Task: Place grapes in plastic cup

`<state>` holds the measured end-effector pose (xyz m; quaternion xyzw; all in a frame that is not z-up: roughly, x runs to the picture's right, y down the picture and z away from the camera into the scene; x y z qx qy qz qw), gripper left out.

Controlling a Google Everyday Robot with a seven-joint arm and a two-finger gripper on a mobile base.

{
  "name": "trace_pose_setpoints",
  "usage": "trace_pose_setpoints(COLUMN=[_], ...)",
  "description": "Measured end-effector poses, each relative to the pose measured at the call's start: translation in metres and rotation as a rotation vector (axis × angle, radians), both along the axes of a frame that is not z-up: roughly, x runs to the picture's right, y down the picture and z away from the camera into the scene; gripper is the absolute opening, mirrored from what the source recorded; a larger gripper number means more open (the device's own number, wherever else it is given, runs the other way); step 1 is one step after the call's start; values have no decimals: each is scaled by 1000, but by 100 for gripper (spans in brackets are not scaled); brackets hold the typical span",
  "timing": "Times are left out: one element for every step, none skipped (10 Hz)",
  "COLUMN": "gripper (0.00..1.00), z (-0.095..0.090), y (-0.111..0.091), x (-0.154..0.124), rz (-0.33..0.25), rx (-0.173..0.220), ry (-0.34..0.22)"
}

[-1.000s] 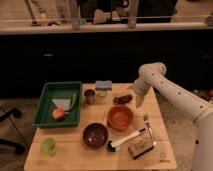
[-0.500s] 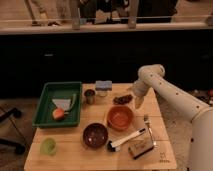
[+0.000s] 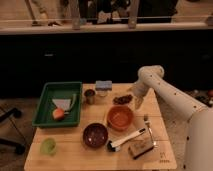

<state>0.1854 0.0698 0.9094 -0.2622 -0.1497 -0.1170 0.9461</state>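
The grapes [image 3: 122,99], a small dark brownish-purple bunch, lie on the wooden table [image 3: 75,155] behind the orange bowl [image 3: 120,118]. The plastic cup [image 3: 48,145], short and translucent light green, stands at the table's front left corner, far from the grapes. My gripper [image 3: 138,103] hangs from the white arm at the right, just to the right of the grapes and slightly above the table. It holds nothing that I can see.
A green tray [image 3: 44,104] at the left holds a white piece and an orange fruit. A grey metal cup [image 3: 89,96] and a blue-topped box [image 3: 103,87] stand at the back. A dark brown bowl [image 3: 95,135], a brush [image 3: 125,139], a fork [image 3: 148,126] and a sponge block [image 3: 140,148] lie in front.
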Motion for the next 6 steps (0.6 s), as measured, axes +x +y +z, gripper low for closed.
trace_pose_setpoints(gripper=[80, 80, 80, 80, 80, 80], z=[1, 3, 4, 6, 9, 10], y=[1, 2, 3, 3, 3, 4], x=[-1, -1, 0, 1, 5, 7], rz=[2, 1, 3, 9, 17, 18], rx=[2, 2, -4, -8, -12, -15], ry=[-2, -5, -2, -1, 1, 2])
